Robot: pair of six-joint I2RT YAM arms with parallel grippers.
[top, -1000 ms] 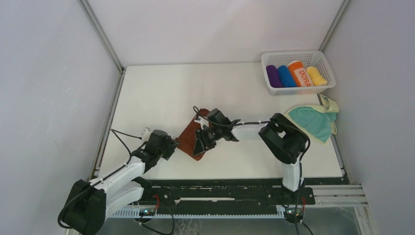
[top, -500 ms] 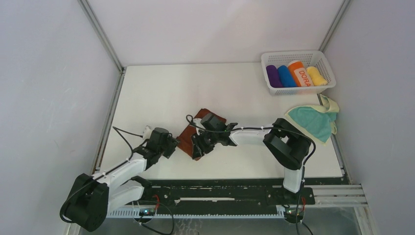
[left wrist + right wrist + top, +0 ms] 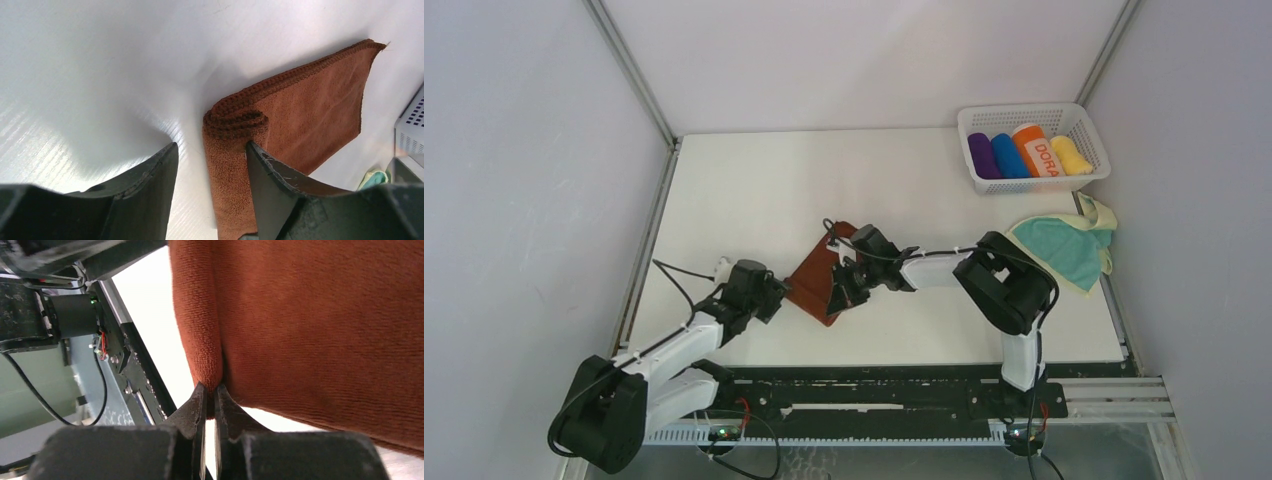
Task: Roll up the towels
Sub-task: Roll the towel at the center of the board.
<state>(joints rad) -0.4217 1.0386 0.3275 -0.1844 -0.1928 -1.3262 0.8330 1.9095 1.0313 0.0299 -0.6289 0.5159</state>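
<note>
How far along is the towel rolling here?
Done: four towels, rolled and in the basket. In hand: the rust-brown towel has only a short curl at one end; the right gripper pinches a fold of it, and the left gripper sits open at the curl. Remaining: finish this roll, then the teal towel, unrolled beside the basket.

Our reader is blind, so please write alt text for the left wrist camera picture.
A brown towel lies on a white table, its near end curled into a small roll. The left gripper hangs just short of the roll, jaws open: one over bare table, one over the towel's edge.
</note>
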